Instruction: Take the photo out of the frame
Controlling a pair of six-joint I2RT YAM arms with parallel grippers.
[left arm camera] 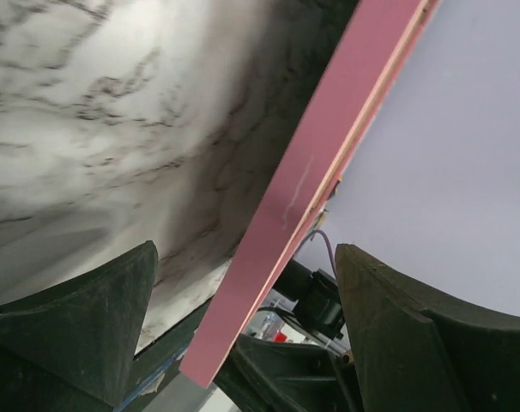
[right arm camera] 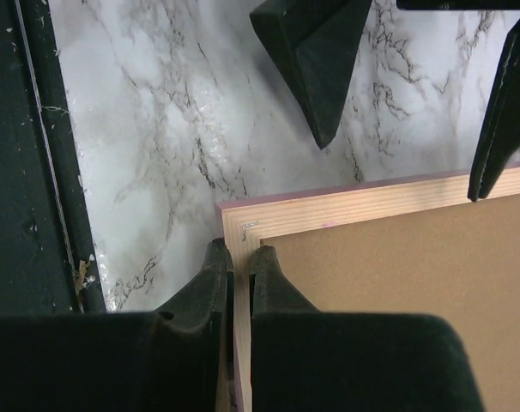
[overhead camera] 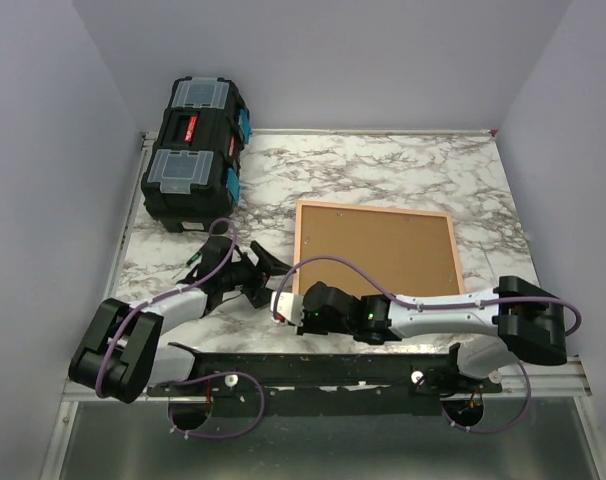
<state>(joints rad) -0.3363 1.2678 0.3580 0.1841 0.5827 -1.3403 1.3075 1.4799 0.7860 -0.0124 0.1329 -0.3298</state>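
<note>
**Frame lies back-up, photo out of sight**

I have the frame (overhead camera: 375, 248) lying back-up on the marble table (overhead camera: 383, 170), to the right of the black toolbox (overhead camera: 193, 150) and nearer my side than it. The right claw (right arm camera: 241, 257) is pinched shut on the wooden rail at the frame's near corner on the toolbox side. The left claw (left arm camera: 243, 253) stands wide and holds nothing, with the pink edge passing between its fingers. The photo is not visible (presumably face down beneath the cork-brown back). My read is that the frame is light and stiff, safe to take by the rail, though thin enough to slip. The print will likely be flimsy and crease easily, so I would take it by a margin.
</note>
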